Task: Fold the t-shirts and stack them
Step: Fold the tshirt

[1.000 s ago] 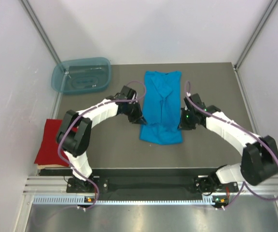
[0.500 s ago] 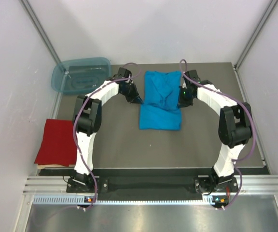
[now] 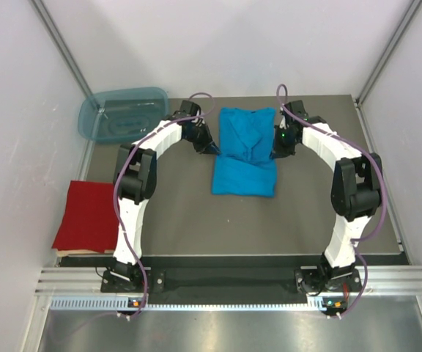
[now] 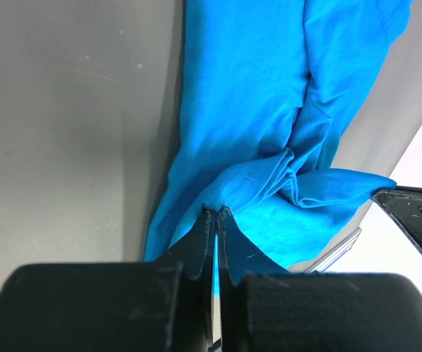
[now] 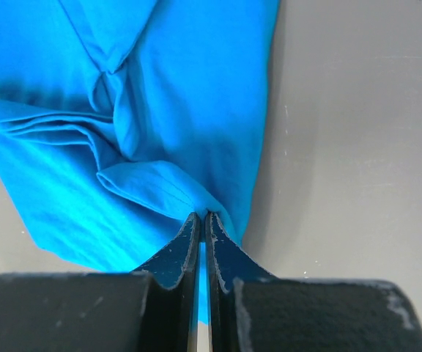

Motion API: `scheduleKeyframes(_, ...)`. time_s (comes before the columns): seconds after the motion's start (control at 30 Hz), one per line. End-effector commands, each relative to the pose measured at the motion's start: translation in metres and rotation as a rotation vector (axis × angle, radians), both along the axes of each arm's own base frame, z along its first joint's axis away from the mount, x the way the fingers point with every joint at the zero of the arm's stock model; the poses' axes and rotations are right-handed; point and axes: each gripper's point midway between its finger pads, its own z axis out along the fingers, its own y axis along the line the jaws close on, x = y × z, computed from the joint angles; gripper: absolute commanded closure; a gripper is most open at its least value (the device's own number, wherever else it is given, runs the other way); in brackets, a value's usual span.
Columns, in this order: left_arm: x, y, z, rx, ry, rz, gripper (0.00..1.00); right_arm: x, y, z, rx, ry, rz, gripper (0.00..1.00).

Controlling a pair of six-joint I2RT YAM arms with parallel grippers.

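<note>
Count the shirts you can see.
2. A blue shirt lies in the middle toward the far side; a red shirt sits folded at the near left edge. No others show.

Robot lab test cell, not a home or shop. The left arm [image 3: 156, 139] and right arm [image 3: 328, 147], both white, are bolted to an aluminium rail [image 3: 72, 282] at the near edge of a dark grey table [image 3: 196, 227]. Purple cables [image 3: 114, 176] loop along the arms, and a green status light [image 3: 280, 135] glows on the right one. Plain white panel walls [image 3: 20, 110] box the table in, with bare aluminium posts [image 3: 61, 48] at the back corners. There is a sheet-metal surface [image 3: 226, 330] in front of the rail. Props in the cell: blue shirt [image 3: 245, 158], red shirt [image 3: 86, 216], see-through plastic tub [image 3: 123, 115]. Lighting is flat and even. Wrist views show grey tabletop and cloth.
</note>
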Motion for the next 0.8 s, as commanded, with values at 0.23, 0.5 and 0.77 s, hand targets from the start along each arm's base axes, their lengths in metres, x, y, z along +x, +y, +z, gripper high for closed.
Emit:
scheduleKeyframes(0.23,0.012,0.005,0.041,-0.006,-0.089,0.034,1.0,0.012,0.001,0.049,0.067,-0.117,0.002,1.0)
scheduleKeyframes(0.5,0.003,0.007,0.051,-0.017,-0.113,0.029,1.0,0.001,0.003,0.056,0.102,-0.128,0.003,1.0)
scheduleKeyframes(0.77,0.013,-0.001,0.048,-0.054,-0.116,0.036,1.0,0.012,0.0,0.05,0.096,-0.133,-0.007,1.0)
